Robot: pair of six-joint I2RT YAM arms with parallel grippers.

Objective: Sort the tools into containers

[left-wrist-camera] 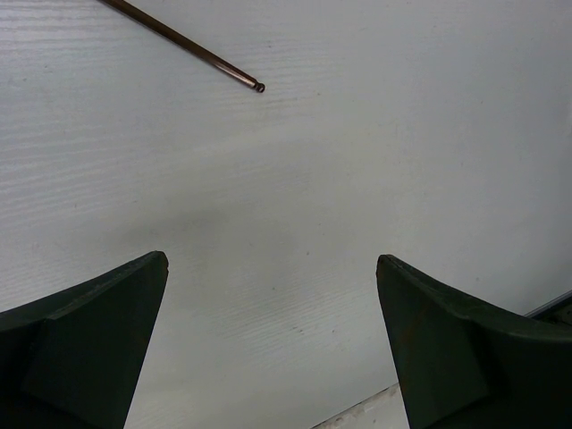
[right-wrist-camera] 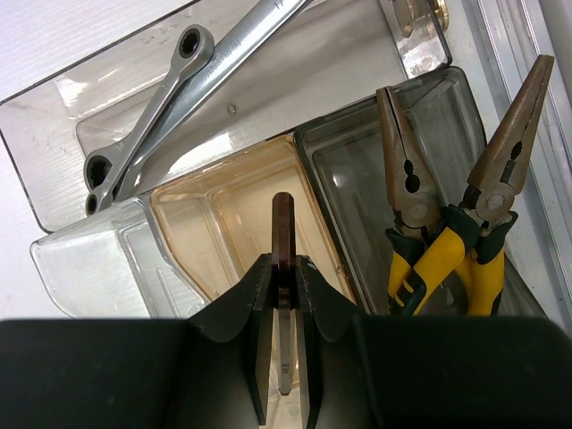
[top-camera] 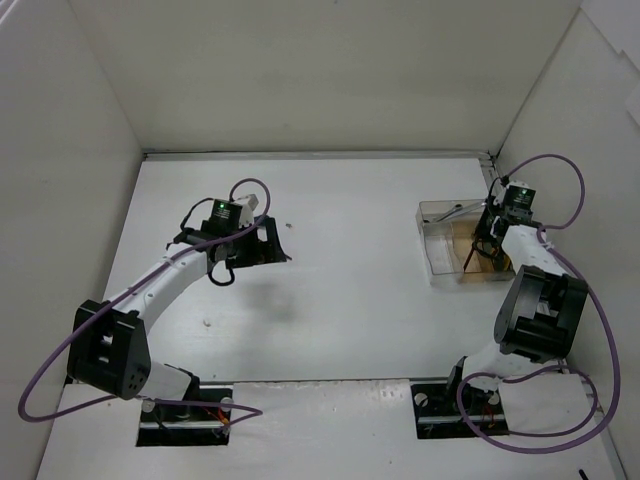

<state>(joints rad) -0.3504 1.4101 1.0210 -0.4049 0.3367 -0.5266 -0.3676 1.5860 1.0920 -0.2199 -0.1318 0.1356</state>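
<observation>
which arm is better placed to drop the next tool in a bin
Right. The right gripper is shut on a hex key over the tan bin. The left gripper is open and empty over the table, a second hex key ahead of it.
</observation>
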